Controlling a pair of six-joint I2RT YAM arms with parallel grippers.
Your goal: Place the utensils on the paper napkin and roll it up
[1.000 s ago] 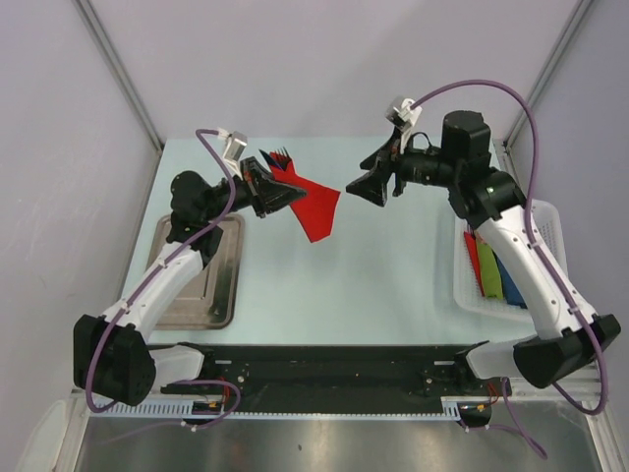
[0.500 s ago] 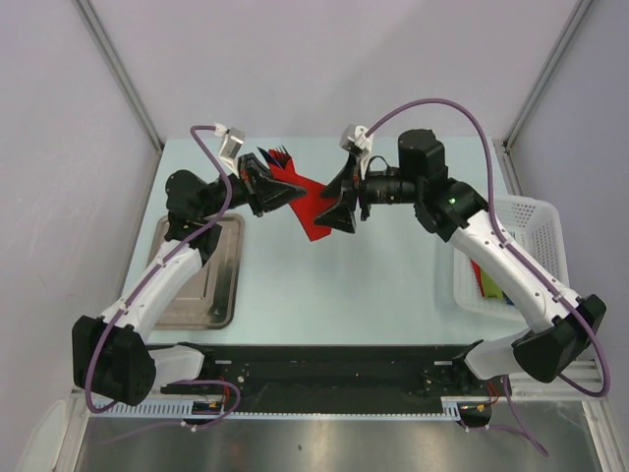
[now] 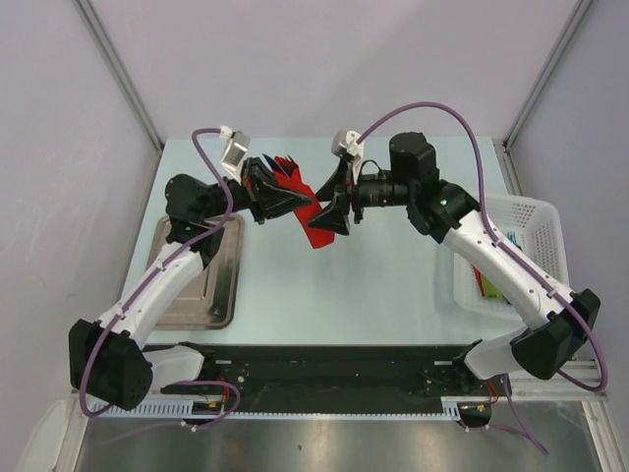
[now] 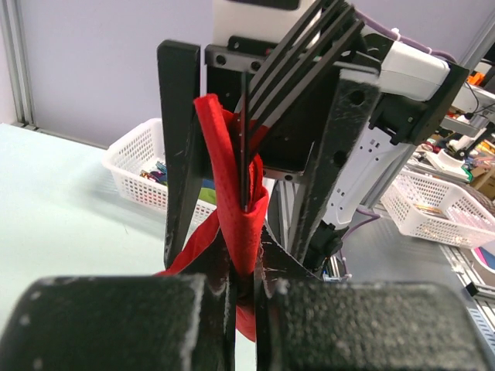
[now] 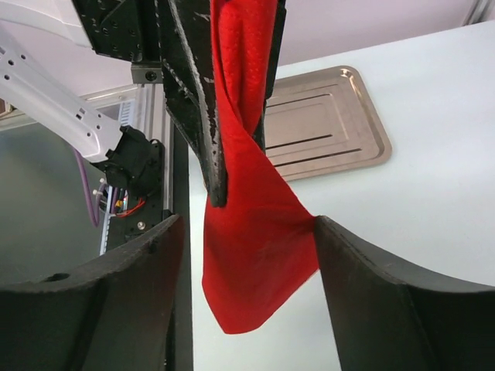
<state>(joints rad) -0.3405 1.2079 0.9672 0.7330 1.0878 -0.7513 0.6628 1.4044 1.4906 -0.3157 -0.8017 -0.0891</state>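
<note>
Pale green table [image 3: 393, 285], grey walls behind. One red napkin [image 3: 314, 236], up in the air above and right of the one steel tray [image 3: 197, 280], wrapped loosely round dark utensils [image 4: 298, 54]. Fork tines sticking out of the top; number of pieces not countable. Left gripper [image 3: 303, 201] clamped tight on the napkin bundle. Right gripper [image 3: 329, 218] spread wide, a finger either side of the napkin's loose hanging tail, not pinching it. One white basket [image 3: 536, 221] far right of the tray, contents mostly hidden by the right arm.
</note>
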